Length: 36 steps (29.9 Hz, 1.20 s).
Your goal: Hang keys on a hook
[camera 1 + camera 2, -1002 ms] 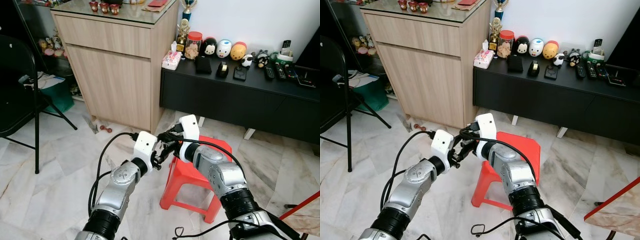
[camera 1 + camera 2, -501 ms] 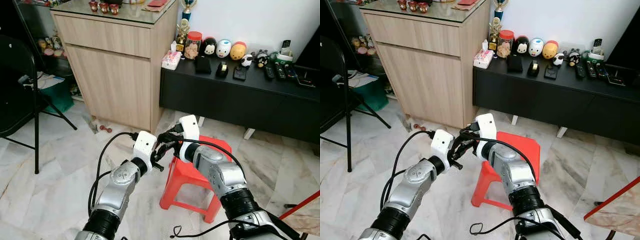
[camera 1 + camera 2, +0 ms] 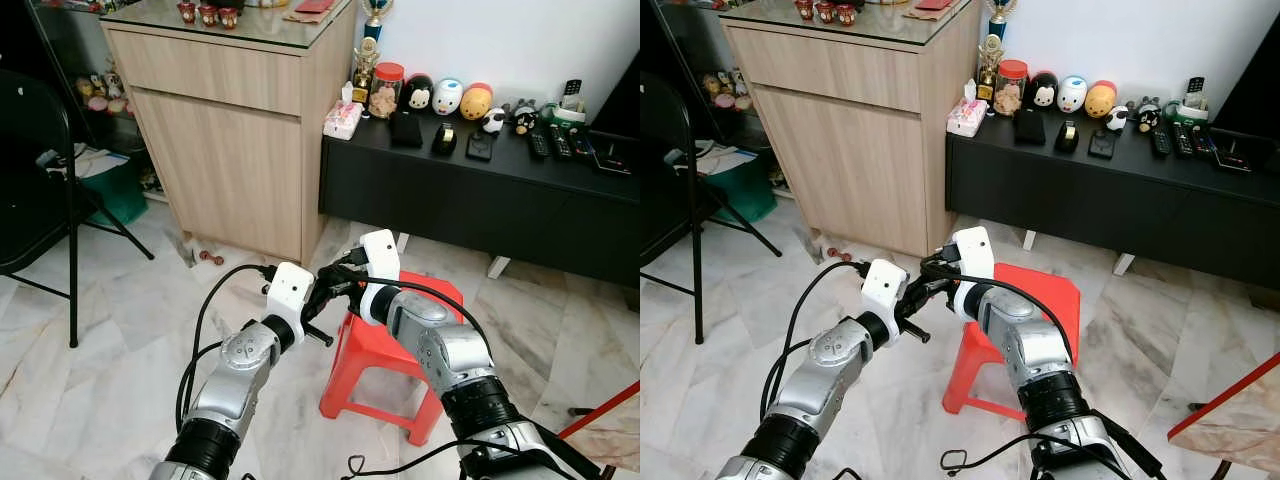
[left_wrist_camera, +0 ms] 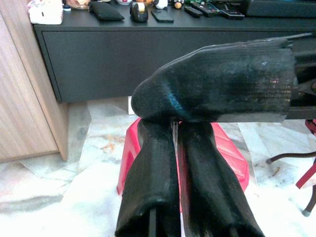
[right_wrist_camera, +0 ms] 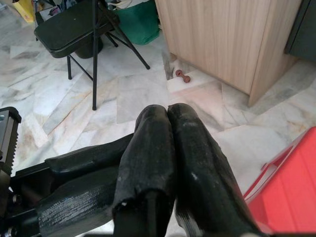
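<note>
Black-fingered left gripper [image 3: 322,297] meets right gripper [image 3: 330,283] above red stool's [image 3: 400,345] edge.

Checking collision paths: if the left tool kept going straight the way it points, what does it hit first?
The right tool, lying crosswise right against the left tool's tips. Beyond that, the red plastic stool, though depth is unclear.

Pale marble floor [image 3: 110,370] carries a red plastic stool [image 3: 385,350], a black folding chair [image 3: 40,190], a wooden cabinet [image 3: 225,150]; the low black sideboard [image 3: 470,190] bears toys and remotes.

One red stool [image 3: 400,340], one folding chair [image 3: 40,190], two cabinets [image 3: 230,130].
</note>
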Tool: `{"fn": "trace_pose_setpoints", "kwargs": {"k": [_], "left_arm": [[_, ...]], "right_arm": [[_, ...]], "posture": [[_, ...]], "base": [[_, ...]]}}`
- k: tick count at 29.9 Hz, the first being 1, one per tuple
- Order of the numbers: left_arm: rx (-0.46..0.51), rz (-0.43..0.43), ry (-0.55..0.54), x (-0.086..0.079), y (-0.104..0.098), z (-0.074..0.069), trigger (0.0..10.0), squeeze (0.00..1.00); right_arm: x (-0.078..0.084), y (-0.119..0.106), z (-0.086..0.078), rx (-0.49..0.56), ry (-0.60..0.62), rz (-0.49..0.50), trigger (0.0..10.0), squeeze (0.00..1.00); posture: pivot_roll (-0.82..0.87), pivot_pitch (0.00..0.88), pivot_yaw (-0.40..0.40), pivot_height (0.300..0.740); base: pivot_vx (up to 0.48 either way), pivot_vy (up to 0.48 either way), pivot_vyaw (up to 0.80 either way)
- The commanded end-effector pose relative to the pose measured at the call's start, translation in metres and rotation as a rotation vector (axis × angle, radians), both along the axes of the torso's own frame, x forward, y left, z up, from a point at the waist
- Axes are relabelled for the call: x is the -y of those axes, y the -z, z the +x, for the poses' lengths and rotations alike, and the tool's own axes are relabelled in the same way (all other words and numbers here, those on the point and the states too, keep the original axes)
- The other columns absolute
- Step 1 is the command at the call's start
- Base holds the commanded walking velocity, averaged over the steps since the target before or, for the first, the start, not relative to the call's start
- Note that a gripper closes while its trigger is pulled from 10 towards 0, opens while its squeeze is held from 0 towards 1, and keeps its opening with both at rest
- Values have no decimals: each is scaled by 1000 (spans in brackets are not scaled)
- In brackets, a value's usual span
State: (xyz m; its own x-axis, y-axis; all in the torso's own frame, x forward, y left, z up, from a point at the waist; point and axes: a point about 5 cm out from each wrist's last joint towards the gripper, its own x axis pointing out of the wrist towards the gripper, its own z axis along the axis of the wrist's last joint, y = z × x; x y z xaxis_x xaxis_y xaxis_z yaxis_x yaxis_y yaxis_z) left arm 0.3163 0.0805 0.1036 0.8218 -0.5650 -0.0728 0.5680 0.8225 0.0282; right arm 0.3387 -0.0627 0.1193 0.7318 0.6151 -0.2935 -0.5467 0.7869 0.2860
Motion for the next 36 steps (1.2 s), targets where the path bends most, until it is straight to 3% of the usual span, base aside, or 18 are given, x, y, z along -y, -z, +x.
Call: {"fn": "trace_pose_setpoints", "kwargs": {"k": [1,6,7,8,30,31,32,33,36], "left_arm": [[19,8,34,7,-2,0,0,0],[16,8,39,7,-2,0,0,0],[16,8,41,7,-2,0,0,0],[16,9,42,7,-2,0,0,0],[-15,67,98,13,5,-3,0,0],[-15,68,98,13,5,-3,0,0],[-4,112,106,13,4,-3,0,0],[26,192,118,10,1,-1,0,0],[103,412,92,-6,-7,8,0,0]], "right_arm": [[-2,-7,2,19,-3,7,10000,0],[-3,-6,1,16,-9,3,10000,0],[-2,-5,1,12,-7,3,10000,690],[-2,-4,1,9,-5,3,10000,1000],[24,-26,21,82,180,42,10000,1000],[25,-26,21,82,180,41,10000,859],[31,-27,23,95,213,33,10000,859],[38,-29,26,108,244,28,10000,0],[56,-33,30,139,316,12,10000,0]], "posture": [[132,67,-79,740],[131,67,-79,740],[131,67,-79,740],[132,67,-79,740],[128,68,-78,740],[128,68,-78,740],[128,68,-76,740],[128,69,-73,740],[133,70,-64,740]], "base": [[0,0,0],[0,0,0],[0,0,0],[0,0,0],[0,0,0],[0,0,0],[0,0,0],[0,0,0],[0,0,0]]}}
